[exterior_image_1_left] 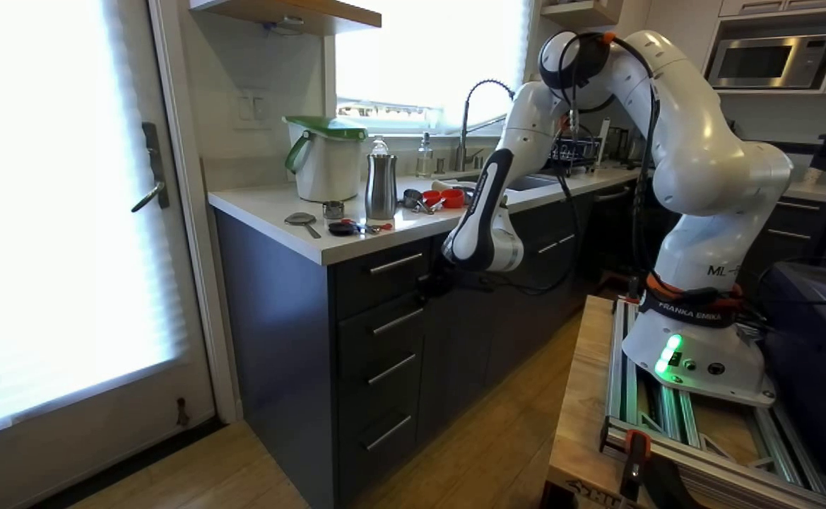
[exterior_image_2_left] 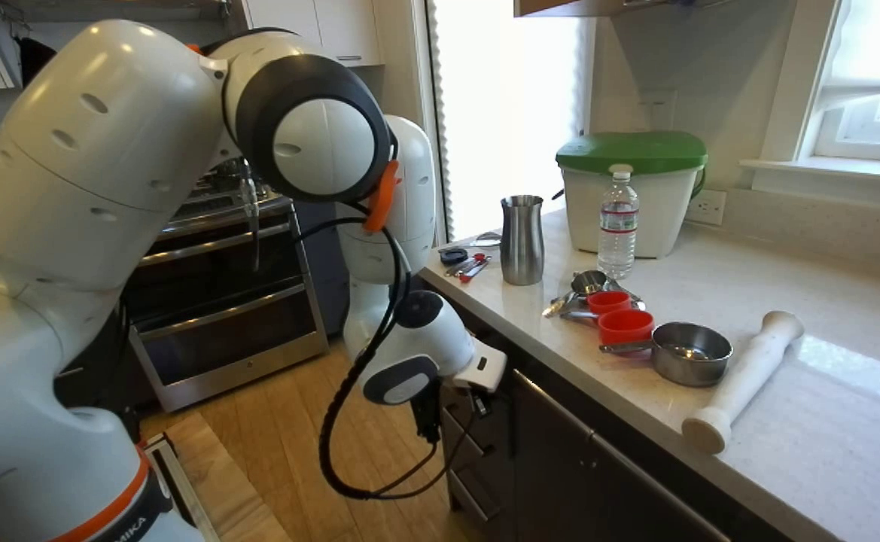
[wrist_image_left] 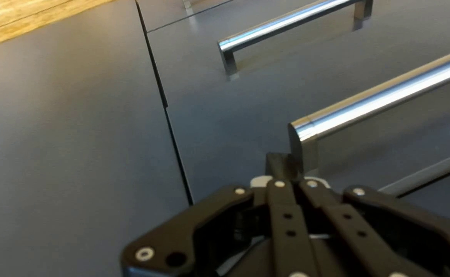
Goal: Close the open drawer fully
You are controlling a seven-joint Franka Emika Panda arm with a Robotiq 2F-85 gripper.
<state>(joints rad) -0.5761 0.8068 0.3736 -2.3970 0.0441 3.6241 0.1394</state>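
Charcoal-blue drawer (exterior_image_1_left: 360, 341), second from the top under the pale countertop's (exterior_image_1_left: 261, 201) near left end in an exterior view; whether fully home, can't tell. Gripper (wrist_image_left: 284, 169) clenched, fingertips (wrist_image_left: 275, 163) just beside the right end of the drawer's silver handle (wrist_image_left: 386, 97); contact unclear. Arm (exterior_image_1_left: 695, 159) at right. Above: steel tumbler (exterior_image_1_left: 381, 187); farther, green-lidded bin (exterior_image_1_left: 328, 166).

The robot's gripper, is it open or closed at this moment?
Closed: in the wrist view, the gripper has its two fingers together at the tips.
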